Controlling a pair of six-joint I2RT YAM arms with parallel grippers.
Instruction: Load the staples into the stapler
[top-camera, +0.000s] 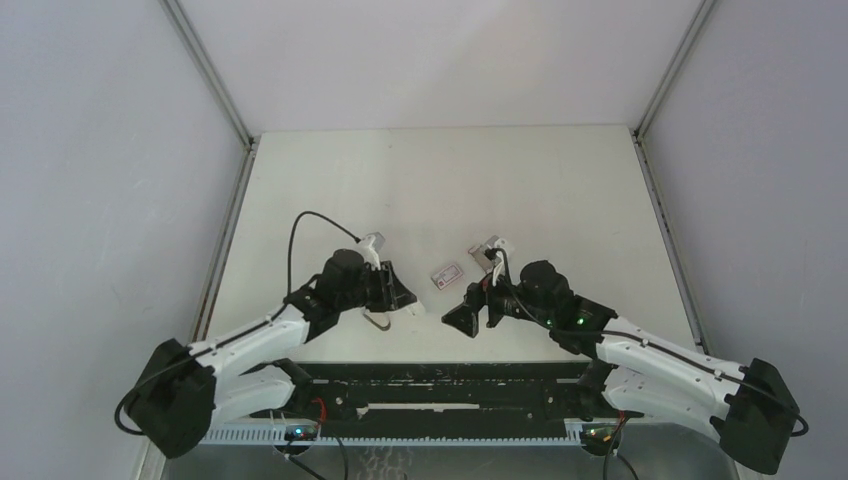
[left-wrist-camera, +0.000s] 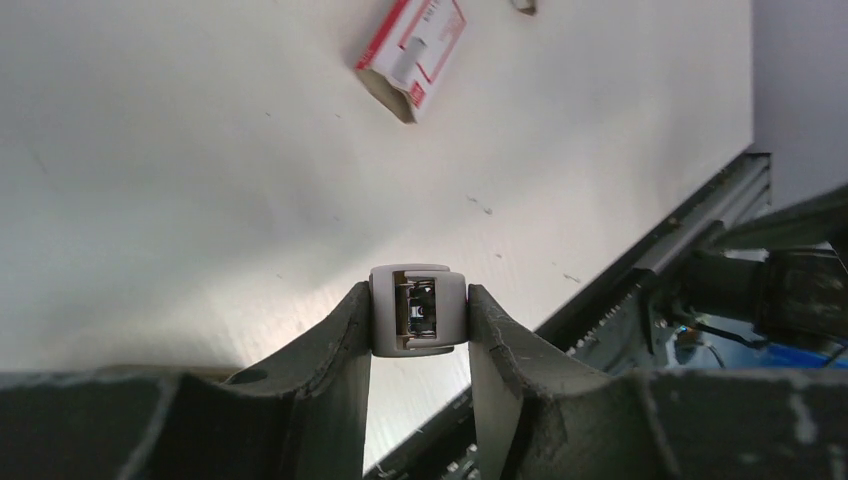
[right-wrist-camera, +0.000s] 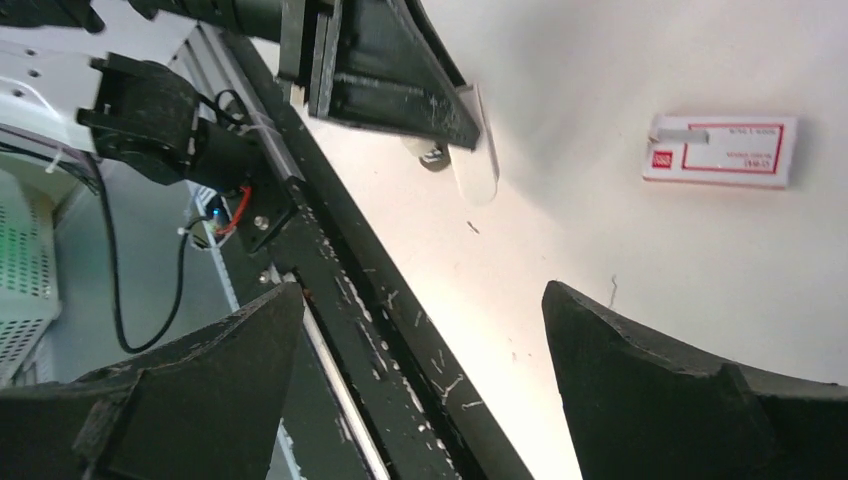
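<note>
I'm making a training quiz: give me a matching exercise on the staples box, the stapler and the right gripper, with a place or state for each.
1. staples box
2. stapler
3. right gripper

A. open, holding nothing
B. lying on the table
C. clamped in the left gripper

Pairs: 1-B, 2-C, 3-A.

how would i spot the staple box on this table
On the white table, look just past the gap between the left gripper and the right gripper. The staple box lies flat there: the only red-and-white thing, unlike the grey-white stapler clamped in the left jaws.
</note>
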